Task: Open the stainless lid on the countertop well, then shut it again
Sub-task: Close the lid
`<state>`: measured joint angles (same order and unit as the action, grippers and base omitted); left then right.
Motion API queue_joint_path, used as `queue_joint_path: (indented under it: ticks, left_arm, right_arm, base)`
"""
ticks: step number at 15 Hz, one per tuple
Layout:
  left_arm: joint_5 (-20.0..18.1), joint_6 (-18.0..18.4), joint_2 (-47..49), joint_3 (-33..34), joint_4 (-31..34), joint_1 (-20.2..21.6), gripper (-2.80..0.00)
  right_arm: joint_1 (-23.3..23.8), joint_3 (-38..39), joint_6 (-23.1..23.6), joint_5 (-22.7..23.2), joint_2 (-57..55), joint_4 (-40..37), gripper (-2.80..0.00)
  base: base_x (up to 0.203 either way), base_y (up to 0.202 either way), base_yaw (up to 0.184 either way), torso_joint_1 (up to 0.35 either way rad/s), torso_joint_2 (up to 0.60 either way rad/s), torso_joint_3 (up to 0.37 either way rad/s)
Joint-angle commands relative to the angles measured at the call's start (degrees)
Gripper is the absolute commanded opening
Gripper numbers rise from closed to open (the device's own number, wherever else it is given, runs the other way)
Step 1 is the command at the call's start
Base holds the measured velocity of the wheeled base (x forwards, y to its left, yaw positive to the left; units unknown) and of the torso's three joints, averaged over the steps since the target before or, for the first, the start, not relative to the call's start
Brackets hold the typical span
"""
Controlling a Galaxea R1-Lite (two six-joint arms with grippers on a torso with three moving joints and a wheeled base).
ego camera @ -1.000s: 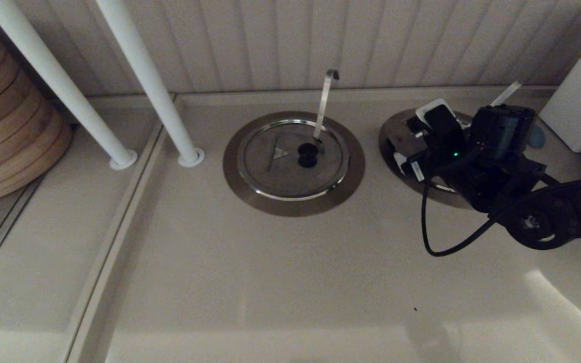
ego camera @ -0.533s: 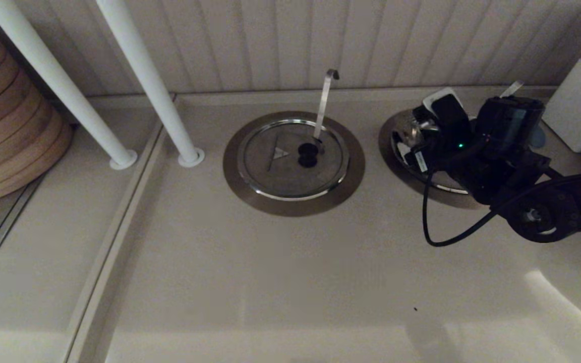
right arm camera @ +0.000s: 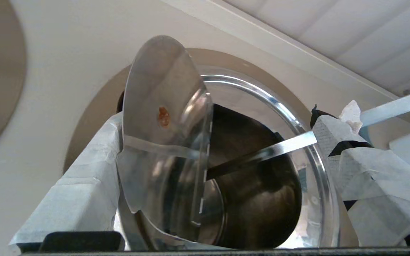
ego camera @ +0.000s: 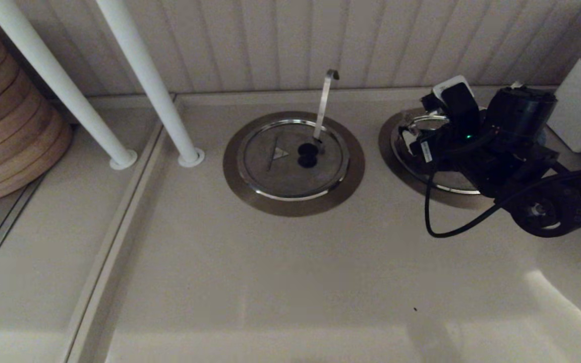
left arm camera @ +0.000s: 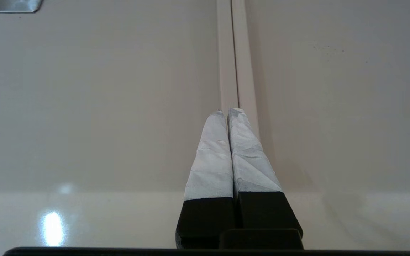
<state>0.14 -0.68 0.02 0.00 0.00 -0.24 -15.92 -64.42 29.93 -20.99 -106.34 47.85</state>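
The countertop well [ego camera: 389, 138] [right arm camera: 94, 103] lies at the right, with its dark inside [right arm camera: 262, 185] showing. One half of the stainless lid [right arm camera: 158, 117] [ego camera: 424, 123] stands folded up, its underside towards the wrist camera. It leans against one taped finger [right arm camera: 84, 185] of my right gripper [right arm camera: 219, 121] [ego camera: 432, 118]. That gripper is open, with its fingers wide apart astride the raised half. The slanted flat ladle handle [right arm camera: 393, 106] passes the other finger [right arm camera: 336, 142]. The lid's black knob is hidden. My left gripper [left arm camera: 226, 111] is shut and holds nothing above a countertop seam.
The twin ring [ego camera: 240, 176] with a closed lid [ego camera: 275, 171] and an upright hook-tipped handle [ego camera: 325, 101] lies left of the well. Two white poles [ego camera: 144, 75] and stacked wooden baskets [ego camera: 3, 126] stand at the left. A white container [ego camera: 575, 108] is at the right.
My right gripper has moved up and to the right. The lid half has swung up with it from low to nearly upright.
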Motion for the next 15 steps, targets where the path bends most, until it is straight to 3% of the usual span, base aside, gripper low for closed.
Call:
queue_joint_path:
  ticks: [1,15]
  left_arm:
    - [0.0,0.0,0.1,0.0,0.0,0.0,-2.8]
    - [0.0,0.0,0.1,0.0,0.0,0.0,-2.8]
  right_arm:
    - [0.5,-0.3,0.2,0.0,0.2,0.2,0.0]
    - [2.9,-0.7,0.7,0.0,1.9,0.2,0.0]
  base:
    - [0.0,0.0,0.0,0.0,0.0,0.0]
    - [0.0,0.0,0.0,0.0,0.0,0.0]
